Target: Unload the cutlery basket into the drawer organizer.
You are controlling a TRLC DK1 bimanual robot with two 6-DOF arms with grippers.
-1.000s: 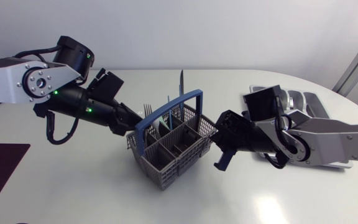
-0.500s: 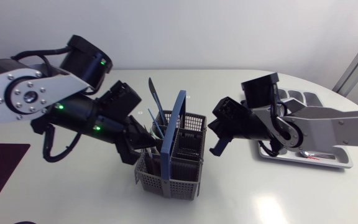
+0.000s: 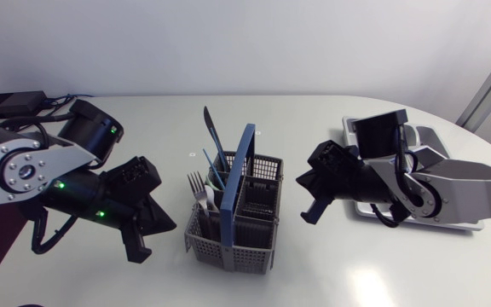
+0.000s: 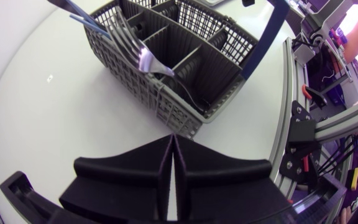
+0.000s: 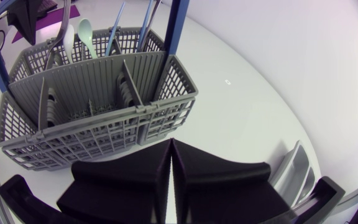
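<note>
White counter [image 3: 331, 273]: cutlery basket [image 3: 233, 228] sits between the claws, handle upright; fork [image 3: 199, 189] stands tines-up. Left claw [image 4: 173, 146] and right claw [image 5: 170, 148] pressed together, empty, basket just ahead.

No lettering, number or sign can be read anywhere, neither on the grey plastic cutlery basket [image 3: 228, 243] nor on the white desk [image 3: 399, 273].

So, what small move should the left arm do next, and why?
Probably open the left pincer and ease it toward the fork. It is shut and holds nothing, and the fork stands in the basket corner nearest to it, tines up.
</note>
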